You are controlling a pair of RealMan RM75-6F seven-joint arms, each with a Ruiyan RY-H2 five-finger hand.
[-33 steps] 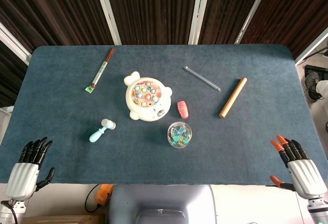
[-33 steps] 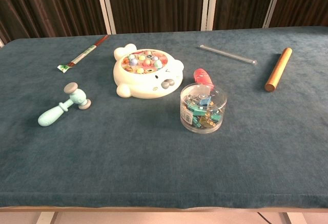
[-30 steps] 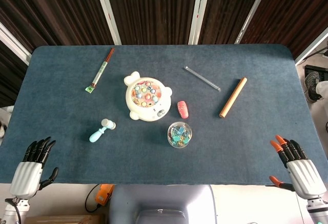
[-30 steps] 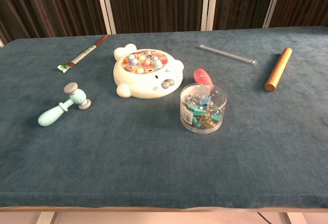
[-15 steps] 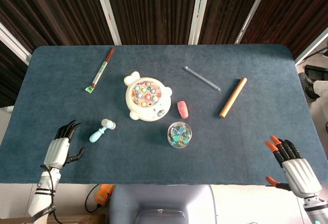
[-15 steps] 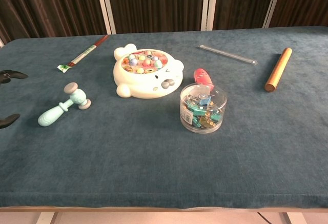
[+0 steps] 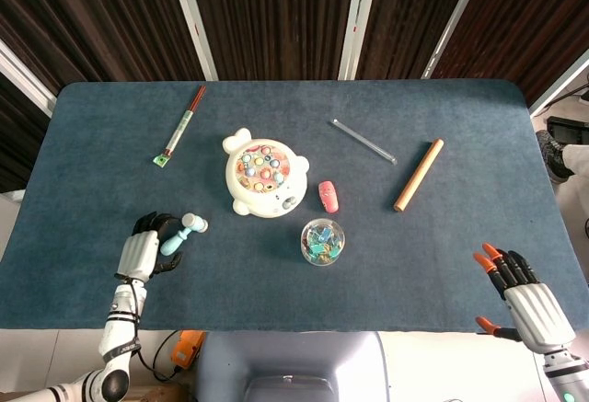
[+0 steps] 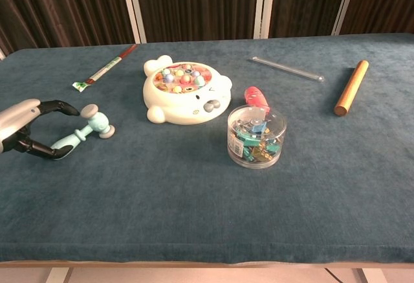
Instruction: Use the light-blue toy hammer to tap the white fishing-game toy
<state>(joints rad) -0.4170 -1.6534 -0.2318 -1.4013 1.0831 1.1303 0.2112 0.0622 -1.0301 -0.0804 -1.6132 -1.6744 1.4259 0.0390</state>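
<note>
The light-blue toy hammer (image 7: 182, 233) lies on the blue cloth left of centre, its grey-capped head toward the white fishing-game toy (image 7: 264, 178). In the chest view the hammer (image 8: 87, 129) lies front left of the fishing toy (image 8: 184, 92). My left hand (image 7: 143, 251) is at the hammer's handle end; in the chest view the left hand (image 8: 26, 131) has fingers arched over the handle and the thumb low beside it, still apart and not gripping. My right hand (image 7: 525, 303) hangs off the table's front right corner, fingers spread, holding nothing.
A clear tub of clips (image 7: 322, 241) stands in front of the fishing toy, with a pink-red piece (image 7: 328, 196) beside it. A glass tube (image 7: 363, 141) and a wooden rod (image 7: 419, 174) lie to the right. Wrapped chopsticks (image 7: 179, 126) lie at the back left.
My left hand has come forward from the table's front left corner to the hammer's handle end. The right hand has drifted slightly. The hammer has not moved.
</note>
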